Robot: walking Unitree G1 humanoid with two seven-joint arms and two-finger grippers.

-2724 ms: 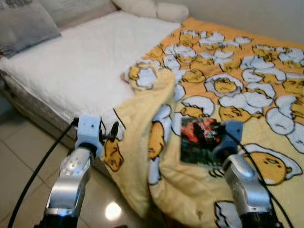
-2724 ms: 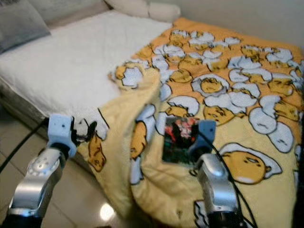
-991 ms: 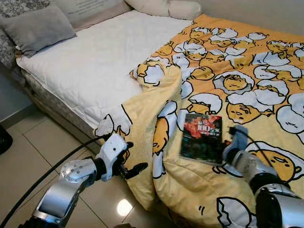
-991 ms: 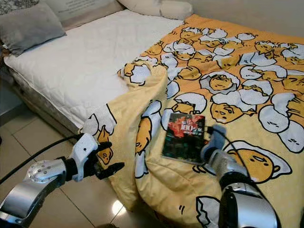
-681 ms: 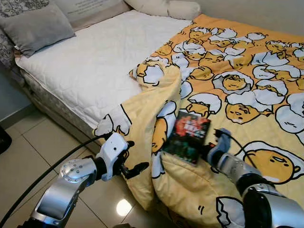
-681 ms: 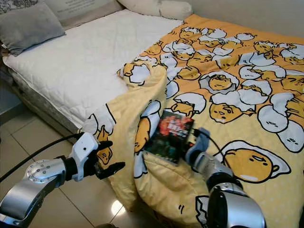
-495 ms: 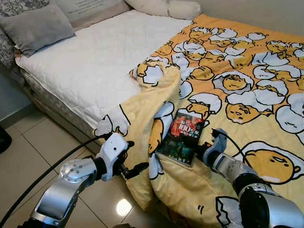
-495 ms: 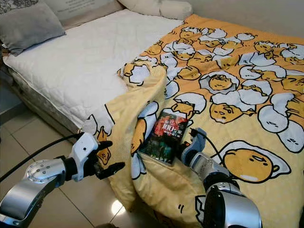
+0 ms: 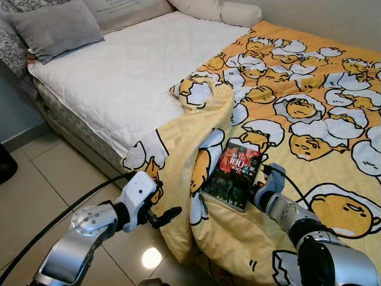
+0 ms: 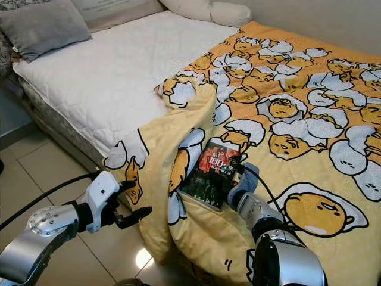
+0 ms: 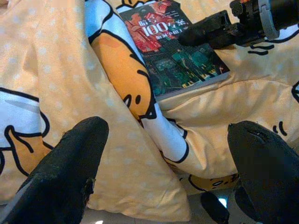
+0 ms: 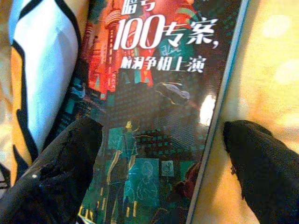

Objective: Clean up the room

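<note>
A dark paperback book (image 9: pixel 233 174) with a red and teal cover lies on the yellow egg-print blanket (image 9: pixel 297 119), close to a raised fold near the bed's edge. My right gripper (image 9: pixel 257 182) is open at the book's right side. One of its fingers (image 12: pixel 70 163) rests over the cover and the other sits on the blanket beside the book's edge. My left gripper (image 9: pixel 165 205) hangs open over the floor, facing the blanket's hanging fold (image 11: pixel 131 93) and apart from it.
The bare white mattress (image 9: pixel 119 77) takes up the bed's left half, with a grey pillow (image 9: pixel 56 27) and white pillows (image 9: pixel 220 11) at its head. Tiled floor (image 9: pixel 47 179) runs along the bed's near side. A dark object (image 9: pixel 5 164) sits at the left edge.
The book has slid left toward the blanket fold, and my right gripper has followed it. The view has shifted slightly. My left gripper has moved sideways and a little lower.
</note>
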